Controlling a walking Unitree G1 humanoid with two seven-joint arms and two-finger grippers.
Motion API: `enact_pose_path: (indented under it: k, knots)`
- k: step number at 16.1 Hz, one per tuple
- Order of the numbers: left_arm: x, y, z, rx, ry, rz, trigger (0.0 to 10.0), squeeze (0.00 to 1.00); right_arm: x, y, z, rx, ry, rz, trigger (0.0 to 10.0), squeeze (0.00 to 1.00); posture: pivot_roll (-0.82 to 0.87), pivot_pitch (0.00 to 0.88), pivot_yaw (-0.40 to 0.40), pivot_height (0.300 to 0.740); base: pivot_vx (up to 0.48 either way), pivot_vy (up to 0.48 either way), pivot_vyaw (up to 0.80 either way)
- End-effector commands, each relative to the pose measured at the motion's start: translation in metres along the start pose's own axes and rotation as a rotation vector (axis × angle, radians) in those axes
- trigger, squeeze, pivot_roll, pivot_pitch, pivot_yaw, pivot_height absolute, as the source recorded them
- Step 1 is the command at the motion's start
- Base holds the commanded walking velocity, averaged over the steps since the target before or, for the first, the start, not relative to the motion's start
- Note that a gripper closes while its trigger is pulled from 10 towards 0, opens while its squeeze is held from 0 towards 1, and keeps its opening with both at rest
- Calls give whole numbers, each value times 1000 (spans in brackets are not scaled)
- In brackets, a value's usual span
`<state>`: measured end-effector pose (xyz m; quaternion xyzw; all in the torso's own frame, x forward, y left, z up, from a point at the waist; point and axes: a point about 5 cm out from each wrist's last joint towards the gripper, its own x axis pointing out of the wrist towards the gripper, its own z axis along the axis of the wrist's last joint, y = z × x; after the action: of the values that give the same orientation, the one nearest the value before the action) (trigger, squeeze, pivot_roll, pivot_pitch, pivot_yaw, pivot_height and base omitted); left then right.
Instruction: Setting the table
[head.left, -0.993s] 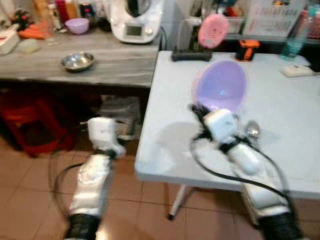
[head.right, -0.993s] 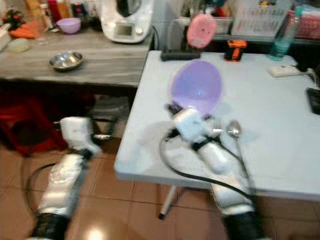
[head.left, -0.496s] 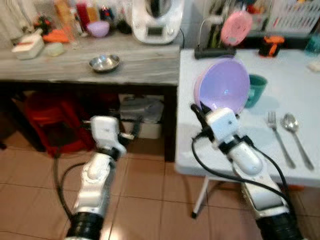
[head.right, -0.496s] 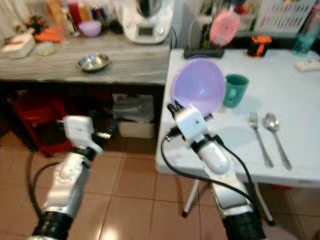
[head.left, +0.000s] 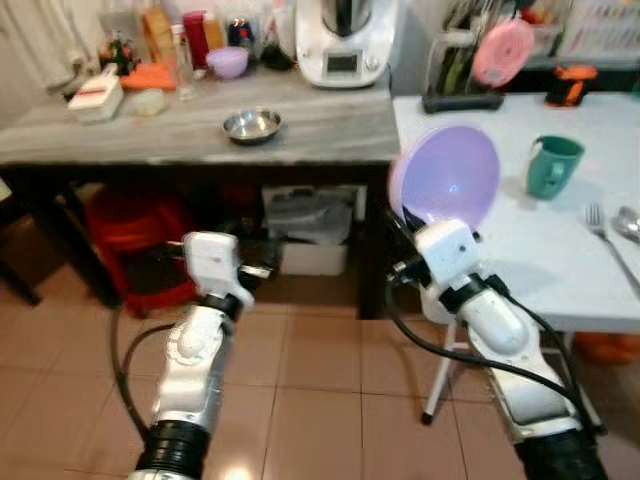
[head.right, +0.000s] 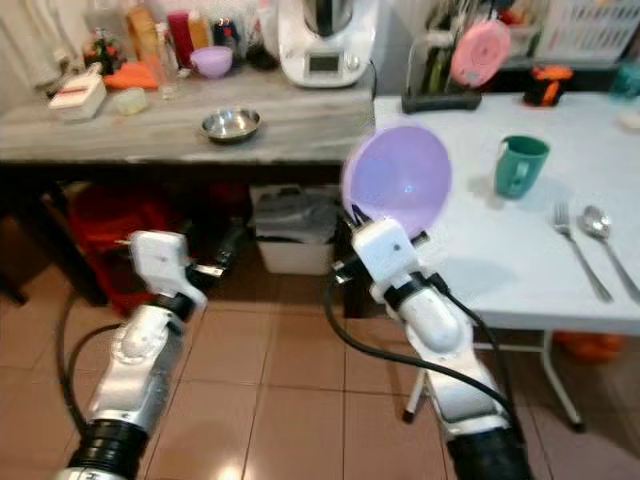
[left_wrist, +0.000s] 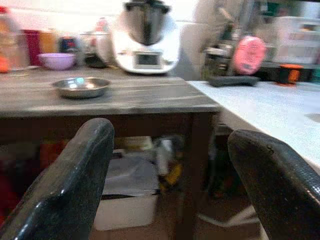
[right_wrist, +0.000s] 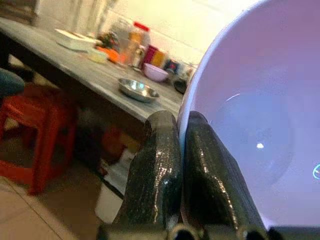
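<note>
**Right gripper pinching lavender bowl rim, bowl held on edge by table corner**

Right gripper (right_wrist: 179, 165) clamped on rim of lavender bowl (head.left: 446, 178), one black finger each side of the wall. Bowl tipped up on edge, hollow facing camera, raised in front of near corner of white table (head.left: 520, 240); lower rim hidden behind wrist housing. In right wrist view bowl cut off by frame edge, fingertips visible either side of the rim.

Left gripper (left_wrist: 170, 195) spread wide, holding nothing, out over tiled floor (head.left: 310, 400), pointing toward grey wooden counter (head.left: 200, 135). Fingers themselves hard to make out in head views, tucked behind white wrist block.

On white table: teal mug (head.left: 552, 165) upright, just beyond bowl; fork (head.right: 580, 245) and spoon (head.right: 605, 232) side by side, close to mug, spoon cut off at frame edge in left eye view. On counter: steel bowl (head.left: 251, 124), small purple bowl (head.left: 228, 62), white kitchen machine (head.left: 345, 45) top cropped. Red stool (head.left: 135, 240) partly hidden under counter.
</note>
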<state>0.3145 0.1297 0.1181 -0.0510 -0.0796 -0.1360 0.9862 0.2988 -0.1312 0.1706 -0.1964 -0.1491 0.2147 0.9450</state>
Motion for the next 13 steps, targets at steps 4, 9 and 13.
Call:
enact_pose_path:
  k: [4,9,13]
  knots:
    - [1,13,3,36,-3,43,10000,0,6,1,10,-1,-49,-1,10000,0,-89,9,46,740,0,443,0]
    - [-2,15,6,40,-19,27,10000,0,5,2,11,-11,-56,11,10000,0,-88,9,47,740,0,87,0]
    - [-2,16,5,49,-13,28,10000,0,5,2,11,-12,-57,16,10000,0,-90,16,45,740,236,0,538]
